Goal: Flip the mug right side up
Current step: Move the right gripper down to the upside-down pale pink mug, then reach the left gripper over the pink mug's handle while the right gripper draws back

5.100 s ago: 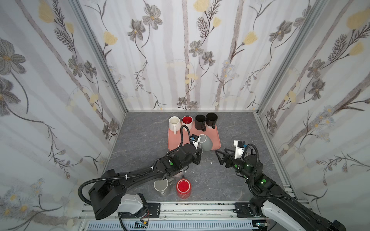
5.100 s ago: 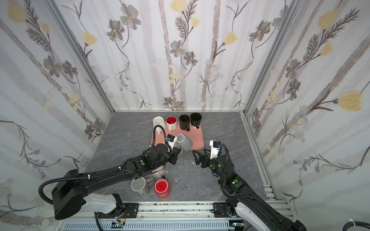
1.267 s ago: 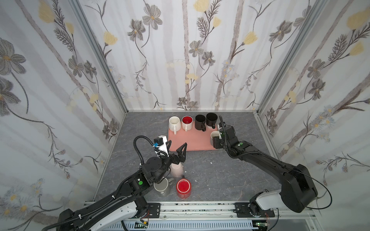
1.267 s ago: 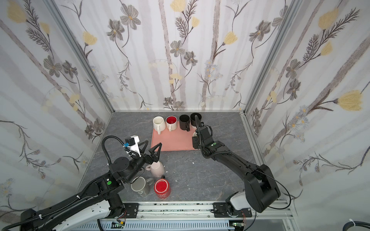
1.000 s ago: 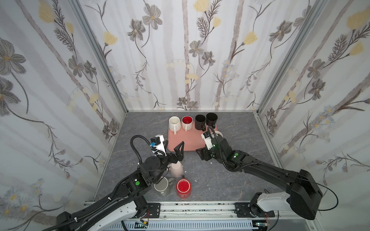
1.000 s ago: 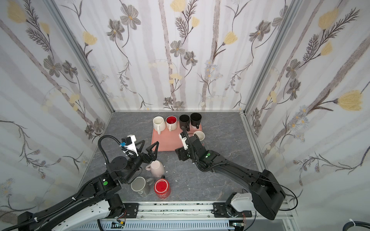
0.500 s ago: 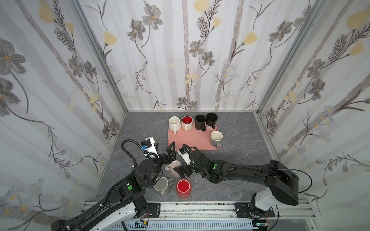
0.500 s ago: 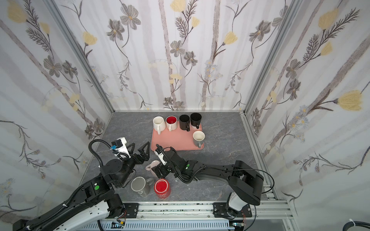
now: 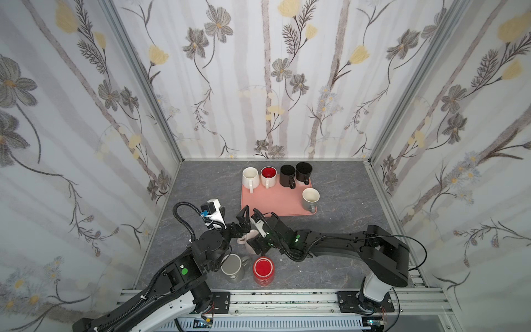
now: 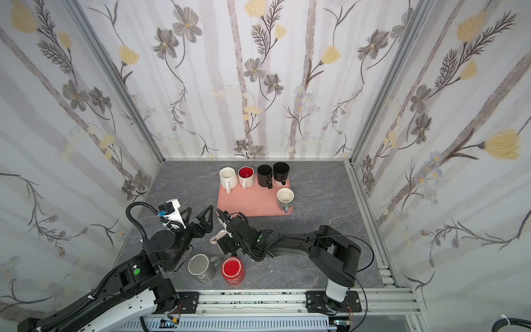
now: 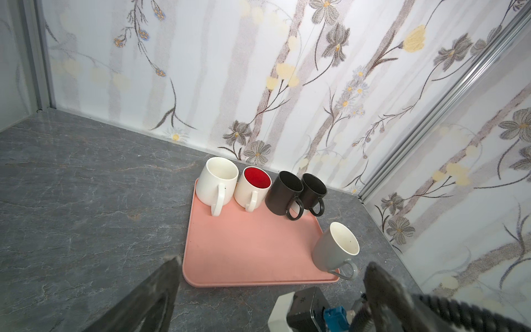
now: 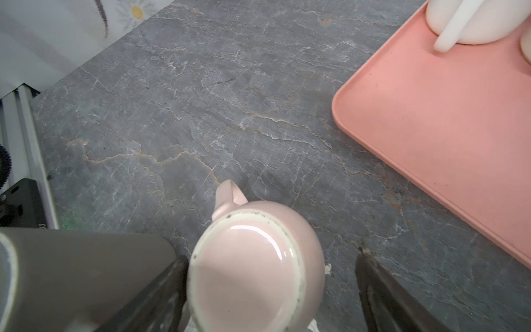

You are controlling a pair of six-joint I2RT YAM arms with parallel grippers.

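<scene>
Top views, left to right. Just off the near-left corner of the pink tray [image 9: 275, 201], the left gripper [image 10: 197, 215]: hangs above the table with fingers spread wide and nothing between them, probably parked there to leave the other arm room. Next, a little nearer the robot than the tray's near edge and not on the tray, the pink mug [image 12: 253, 267]: stands mouth down on the grey table [image 12: 201, 100], glazed base facing up, long axis upright, handle pointing away from the tray, roughly along its near edge. Over it, reaching across from the tray's right side, the right gripper [image 12: 271, 255]: straddles the body from above, jaws released, one finger [image 12: 161, 287] seeming to touch the wall, the other standing clear, nothing clamped yet. Looks set around the body for a hold firm enough to lift and flip. On the tray itself, five upright mugs [image 11: 221, 184], mouths up, with bare middle ground to spare.
</scene>
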